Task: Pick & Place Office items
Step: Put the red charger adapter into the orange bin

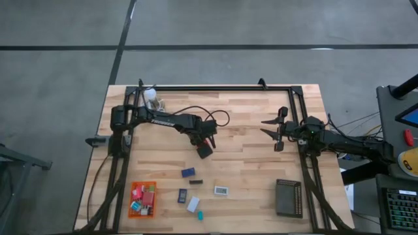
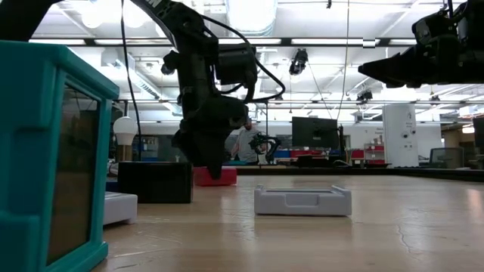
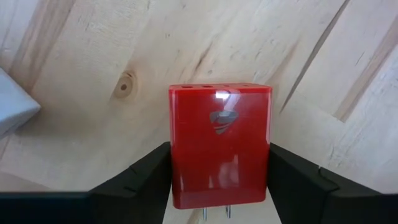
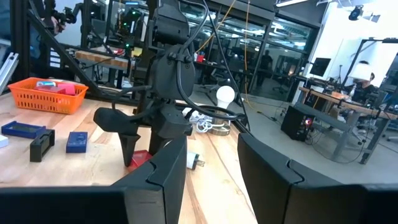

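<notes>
From above, the left gripper (image 1: 204,147) sits near the light wooden desk's (image 1: 248,117) centre. The right gripper (image 1: 273,128) waits at three o'clock, parted and empty.

The left wrist view shows the glossy red plastic block with two metal prongs (image 3: 219,146) between the fingers (image 3: 140,177), flanking its flat sides without a confirmed clench — rigid, light, probably slippery.

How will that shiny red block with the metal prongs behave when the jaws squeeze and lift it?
The red block looks like hard, glossy plastic, so it will probably stay stiff but could slip a little. Its flat sides sit squarely between the left gripper jaws, which should help. Being boxy, it seems unlikely to roll if dropped.
</notes>
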Controlling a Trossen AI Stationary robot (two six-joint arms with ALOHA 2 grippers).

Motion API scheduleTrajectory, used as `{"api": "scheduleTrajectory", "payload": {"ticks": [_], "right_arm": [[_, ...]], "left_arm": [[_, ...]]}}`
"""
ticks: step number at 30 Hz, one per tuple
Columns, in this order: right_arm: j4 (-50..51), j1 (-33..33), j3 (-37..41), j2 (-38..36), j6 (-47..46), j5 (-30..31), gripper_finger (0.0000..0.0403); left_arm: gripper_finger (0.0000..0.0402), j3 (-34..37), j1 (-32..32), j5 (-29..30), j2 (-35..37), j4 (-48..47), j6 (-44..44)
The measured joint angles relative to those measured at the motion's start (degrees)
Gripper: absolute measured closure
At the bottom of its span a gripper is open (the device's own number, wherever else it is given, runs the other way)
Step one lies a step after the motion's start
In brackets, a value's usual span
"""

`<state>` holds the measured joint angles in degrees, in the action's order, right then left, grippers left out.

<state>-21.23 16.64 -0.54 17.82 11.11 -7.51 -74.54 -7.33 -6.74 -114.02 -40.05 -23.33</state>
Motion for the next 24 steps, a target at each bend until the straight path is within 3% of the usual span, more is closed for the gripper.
{"api": "scheduleTrajectory", "payload": {"ticks": [6, 15, 24], "right_arm": [[0.0, 0.0, 0.0, 0.0, 0.0, 0.01, 0.0264], [0.0, 0.0, 0.0, -0.02, 0.0, 0.0, 0.0264], [0.0, 0.0, 0.0, -0.02, 0.0, 0.02, 0.0264]], "left_arm": [[0.0173, 0.0, 0.0, -0.25, 0.02, -0.86, -2.41], [0.0173, -2.33, 0.17, -1.45, 1.21, -10.09, -6.46], [0.0173, -3.45, 2.09, -1.26, 2.69, -16.38, -15.61]]}}
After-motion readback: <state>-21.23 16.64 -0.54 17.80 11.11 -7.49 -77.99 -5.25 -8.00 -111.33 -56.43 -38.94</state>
